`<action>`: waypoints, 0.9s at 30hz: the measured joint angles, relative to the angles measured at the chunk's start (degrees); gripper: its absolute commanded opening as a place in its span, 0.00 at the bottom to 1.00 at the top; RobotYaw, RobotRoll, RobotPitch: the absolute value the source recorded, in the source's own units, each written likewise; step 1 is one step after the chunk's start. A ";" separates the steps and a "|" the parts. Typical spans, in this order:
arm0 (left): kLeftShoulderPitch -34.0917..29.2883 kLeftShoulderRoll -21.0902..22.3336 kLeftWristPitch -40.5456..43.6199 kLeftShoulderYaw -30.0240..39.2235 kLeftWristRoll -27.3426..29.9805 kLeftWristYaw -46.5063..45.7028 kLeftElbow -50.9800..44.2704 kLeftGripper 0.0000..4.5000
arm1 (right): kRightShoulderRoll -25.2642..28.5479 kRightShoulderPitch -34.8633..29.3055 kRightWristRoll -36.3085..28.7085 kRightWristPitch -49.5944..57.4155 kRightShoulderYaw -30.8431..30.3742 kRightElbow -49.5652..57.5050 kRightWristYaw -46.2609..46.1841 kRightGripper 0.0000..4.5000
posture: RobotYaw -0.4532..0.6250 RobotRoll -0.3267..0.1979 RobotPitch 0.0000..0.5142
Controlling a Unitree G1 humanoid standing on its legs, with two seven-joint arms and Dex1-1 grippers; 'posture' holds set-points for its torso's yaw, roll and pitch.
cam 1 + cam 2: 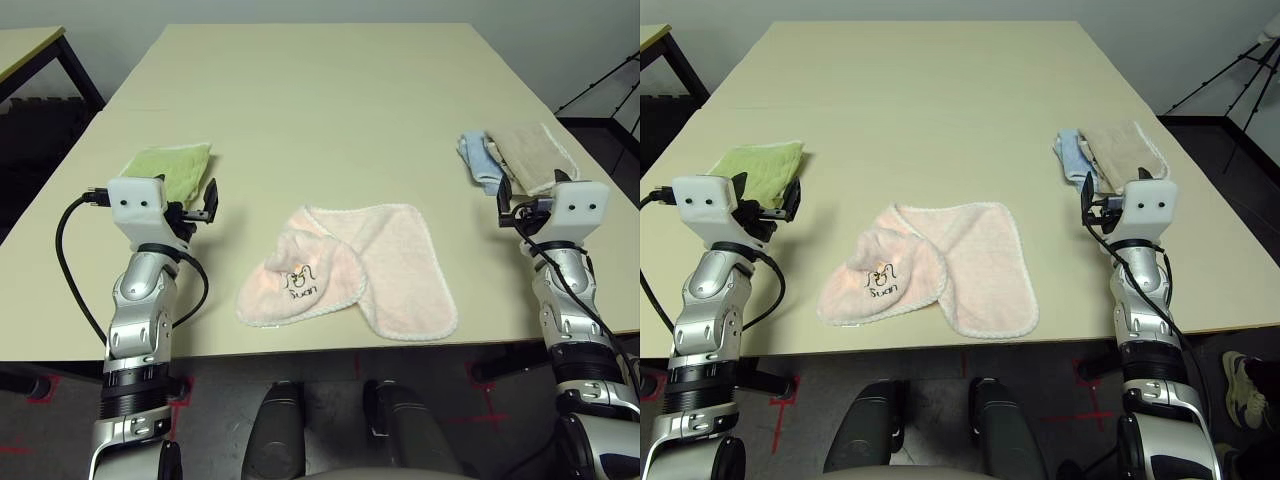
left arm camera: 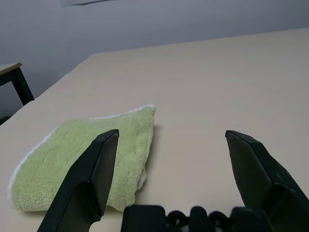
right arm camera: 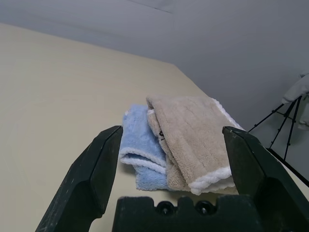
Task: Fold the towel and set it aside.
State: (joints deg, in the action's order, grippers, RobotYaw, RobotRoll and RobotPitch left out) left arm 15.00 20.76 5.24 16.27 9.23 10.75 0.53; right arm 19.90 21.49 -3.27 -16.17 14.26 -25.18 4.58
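The pale pink towel (image 1: 350, 272) lies crumpled near the table's front edge, between my two arms. Its left part is folded over, showing the dark embroidered logo (image 1: 298, 284). My left gripper (image 1: 208, 203) hovers open to the towel's left, apart from it, in front of a green cloth. My right gripper (image 1: 505, 197) hovers open to the towel's right, apart from it. In the left wrist view the open gripper (image 2: 171, 159) holds nothing; the same goes for the right gripper (image 3: 169, 159) in its wrist view.
A folded light green cloth (image 1: 170, 168) lies at the left, just beyond my left gripper. Folded blue (image 1: 478, 158) and beige (image 1: 530, 153) cloths lie side by side at the right, beyond my right gripper. The beige table (image 1: 320, 110) stretches far back.
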 measured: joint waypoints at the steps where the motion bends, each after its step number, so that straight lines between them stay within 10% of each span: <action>1: 0.00 0.00 0.00 0.00 0.00 0.00 0.00 1.00 | 0.00 0.00 0.00 0.00 0.00 0.00 0.02 0.99 | 0.62 0.62 0.19; 27: 2.26 1.11 0.24 -0.45 3.44 4.26 0.64 1.00 | 0.78 1.23 -2.74 6.57 0.00 1.10 3.41 0.99 | 0.63 0.62 0.18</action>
State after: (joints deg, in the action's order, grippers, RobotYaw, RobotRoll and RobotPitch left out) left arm 17.27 21.87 5.49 15.82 12.67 15.00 1.17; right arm 20.68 22.71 -6.01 -9.60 14.26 -24.08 7.99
